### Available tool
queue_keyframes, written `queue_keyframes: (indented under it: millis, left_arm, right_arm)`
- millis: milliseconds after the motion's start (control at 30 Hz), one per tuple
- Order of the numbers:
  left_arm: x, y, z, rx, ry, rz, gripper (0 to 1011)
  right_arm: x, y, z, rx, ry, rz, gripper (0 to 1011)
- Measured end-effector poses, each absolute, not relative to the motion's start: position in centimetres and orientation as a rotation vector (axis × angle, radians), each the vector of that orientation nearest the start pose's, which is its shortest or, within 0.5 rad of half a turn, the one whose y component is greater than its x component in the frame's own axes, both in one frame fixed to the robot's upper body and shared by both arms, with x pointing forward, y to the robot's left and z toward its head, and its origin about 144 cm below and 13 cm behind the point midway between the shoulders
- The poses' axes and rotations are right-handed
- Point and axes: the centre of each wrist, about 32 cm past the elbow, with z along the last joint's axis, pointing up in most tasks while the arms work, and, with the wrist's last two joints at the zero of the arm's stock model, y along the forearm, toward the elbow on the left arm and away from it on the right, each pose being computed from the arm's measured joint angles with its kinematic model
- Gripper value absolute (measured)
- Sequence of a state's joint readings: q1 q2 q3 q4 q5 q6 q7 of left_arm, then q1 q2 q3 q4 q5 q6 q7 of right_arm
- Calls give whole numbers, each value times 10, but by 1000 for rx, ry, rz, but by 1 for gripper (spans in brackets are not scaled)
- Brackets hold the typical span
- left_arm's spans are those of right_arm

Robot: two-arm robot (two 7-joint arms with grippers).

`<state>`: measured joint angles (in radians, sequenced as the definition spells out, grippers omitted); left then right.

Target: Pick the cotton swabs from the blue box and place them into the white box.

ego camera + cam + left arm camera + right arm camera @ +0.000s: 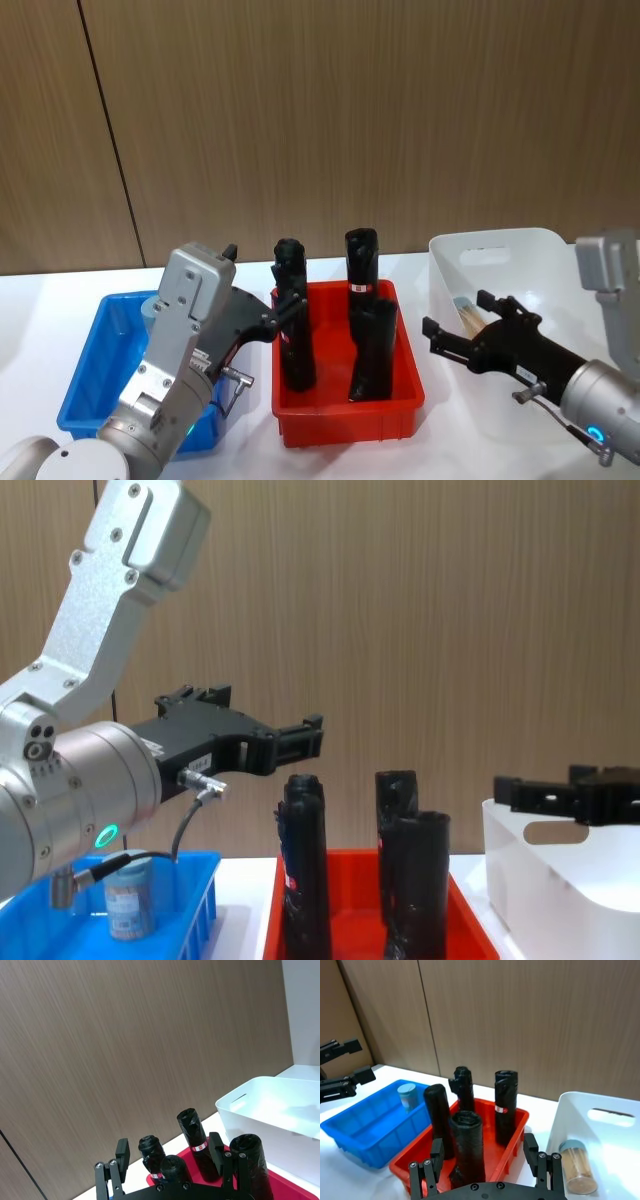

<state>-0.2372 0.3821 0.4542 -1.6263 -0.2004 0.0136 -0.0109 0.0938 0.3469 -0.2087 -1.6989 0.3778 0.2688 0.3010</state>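
Note:
One cotton swab jar stands upright in the blue box, also seen as the jar low at the left in the chest view. A second jar lies on its side inside the white box near its left wall. My left gripper is open and empty, raised above the gap between the blue box and the red bin. My right gripper is open and empty, hovering over the left rim of the white box, just above the jar.
A red bin sits between the two boxes, holding several tall black rolls that rise well above its rim. A wood-panelled wall stands behind the white table.

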Motion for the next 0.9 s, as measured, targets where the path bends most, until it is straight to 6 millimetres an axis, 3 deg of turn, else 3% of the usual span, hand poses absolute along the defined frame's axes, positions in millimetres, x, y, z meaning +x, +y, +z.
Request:
queue_keyframes:
  millis: [900]
  left_arm:
    - [492,198,1204,61,-268,1124,1003]
  right_arm:
    - [531,-243,1192,-147,211,-908,1002]
